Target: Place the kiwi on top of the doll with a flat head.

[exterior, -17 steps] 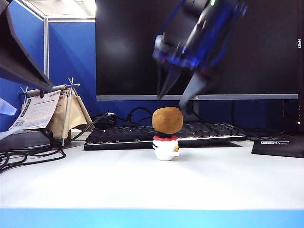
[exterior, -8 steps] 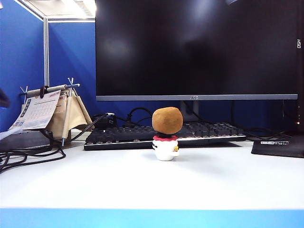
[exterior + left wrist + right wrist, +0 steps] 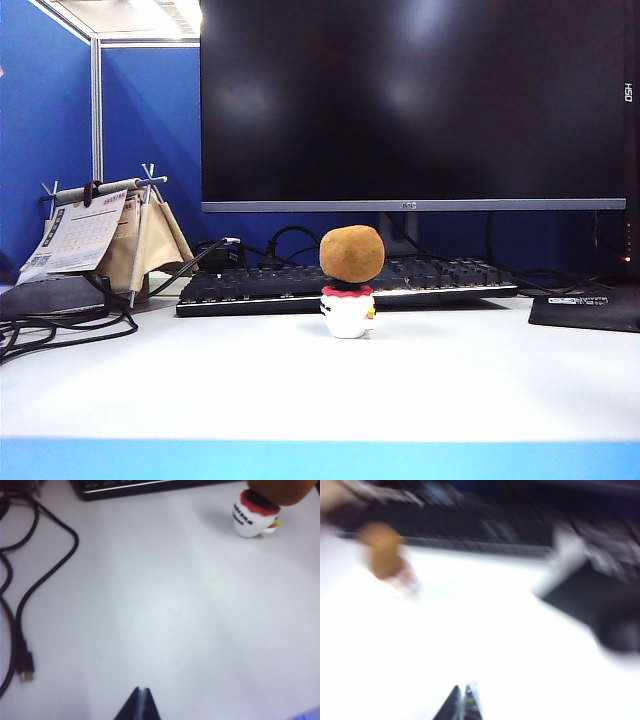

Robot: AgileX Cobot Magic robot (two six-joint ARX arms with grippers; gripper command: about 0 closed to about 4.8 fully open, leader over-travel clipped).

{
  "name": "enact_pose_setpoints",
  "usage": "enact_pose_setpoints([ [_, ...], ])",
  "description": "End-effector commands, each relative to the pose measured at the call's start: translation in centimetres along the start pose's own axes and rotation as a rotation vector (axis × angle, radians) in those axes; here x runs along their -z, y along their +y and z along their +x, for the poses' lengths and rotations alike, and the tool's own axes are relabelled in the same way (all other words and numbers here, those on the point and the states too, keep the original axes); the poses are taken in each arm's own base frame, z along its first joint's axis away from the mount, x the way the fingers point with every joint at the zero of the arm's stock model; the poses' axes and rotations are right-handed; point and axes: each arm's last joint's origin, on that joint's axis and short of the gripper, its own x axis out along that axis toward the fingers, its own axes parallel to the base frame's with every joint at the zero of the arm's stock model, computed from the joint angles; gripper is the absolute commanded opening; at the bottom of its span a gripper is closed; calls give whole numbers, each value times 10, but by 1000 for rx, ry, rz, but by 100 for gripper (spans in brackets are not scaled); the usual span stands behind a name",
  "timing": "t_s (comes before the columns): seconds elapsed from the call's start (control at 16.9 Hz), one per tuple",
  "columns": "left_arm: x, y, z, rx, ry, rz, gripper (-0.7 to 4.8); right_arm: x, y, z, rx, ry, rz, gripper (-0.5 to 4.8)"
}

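Note:
The brown fuzzy kiwi (image 3: pixel 352 253) rests on top of the doll with a flat head (image 3: pixel 350 311), a small white figurine with a red rim, in the middle of the white table. The left wrist view shows the doll (image 3: pixel 252 516) with the kiwi (image 3: pixel 280 489) on it, far across the table from my left gripper (image 3: pixel 140 691), whose jaws are shut with nothing in them. In the blurred right wrist view the kiwi (image 3: pixel 382 550) and doll (image 3: pixel 400 582) lie well away from my right gripper (image 3: pixel 462 689), also shut and empty. Neither gripper shows in the exterior view.
A black keyboard (image 3: pixel 300 285) lies behind the doll under a large dark monitor (image 3: pixel 415 100). A desk calendar (image 3: pixel 95 235) and loose black cables (image 3: pixel 60 325) sit at the left. A black pad (image 3: pixel 590 308) lies at the right. A blue strip edges the table front.
The right arm, with open fingers above the kiwi a second ago, has lifted away out of the exterior view. The dark left arm at the upper left has also left it. Kiwi and doll stayed put.

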Motion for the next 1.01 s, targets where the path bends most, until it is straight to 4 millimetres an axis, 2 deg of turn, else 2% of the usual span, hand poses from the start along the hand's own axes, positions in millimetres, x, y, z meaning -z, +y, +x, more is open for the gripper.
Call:
enact_pose_setpoints([
  [0.06, 7, 1, 2, -10, 7, 8, -6, 26, -7, 1, 158, -87, 254, -8],
  [0.12, 11, 2, 3, -11, 15, 10, -6, 35, -9, 2, 195, -115, 308, -7],
  [0.24, 22, 5, 5, -35, 44, 12, -6, 58, -9, 8, 206, -133, 300, -7],
  [0.36, 28, 6, 6, -39, 61, 12, -6, 71, -9, 12, 196, -108, 289, -7],
  [0.77, 35, 7, 6, -42, 81, 16, -5, 71, -8, 12, 144, -82, 150, -6],
  [1.01, 34, 7, 6, -41, 80, 18, -5, 71, -7, 12, 130, -80, 146, -4],
])
